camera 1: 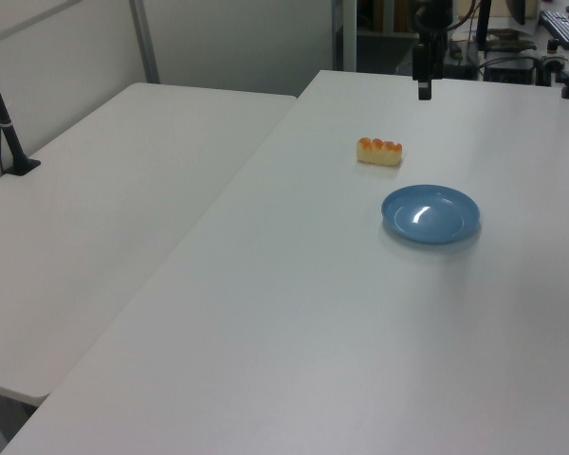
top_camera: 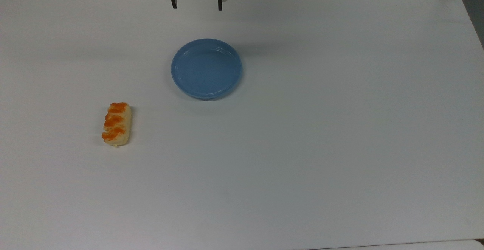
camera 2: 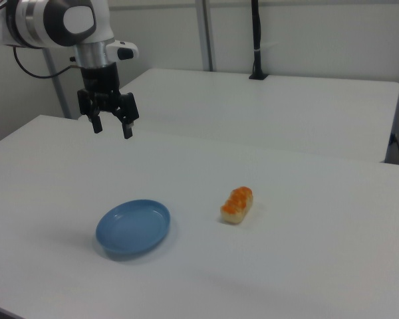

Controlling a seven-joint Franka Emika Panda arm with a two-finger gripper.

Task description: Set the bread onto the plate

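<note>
A white table point(top_camera: 302, 148) carries two things. The bread point(top_camera: 117, 124), a small pale-yellow loaf with three orange glazed patches on top, lies flat on the table toward the top view's lower left. The plate point(top_camera: 206, 68), round, blue and glossy, sits near the middle of the table, well apart from the bread and with nothing on it.

The robot's gripper point(camera 2: 111, 124) hangs in the air at the far edge of the table, above and beyond the plate, pointing straight down. Its jaws are spread apart and hold nothing.

Judging from this, the step in hand is the reach for the bread; nothing of the task is done yet. To do it well, the gripper should travel over to the loaf, stay high until it is directly above the middle glazed patch, then come straight down. The jaws should close across the loaf's short width, so a turn of the wrist may be needed to line them up. A gentle, centred squeeze should keep the loaf from tipping or slipping out.
</note>
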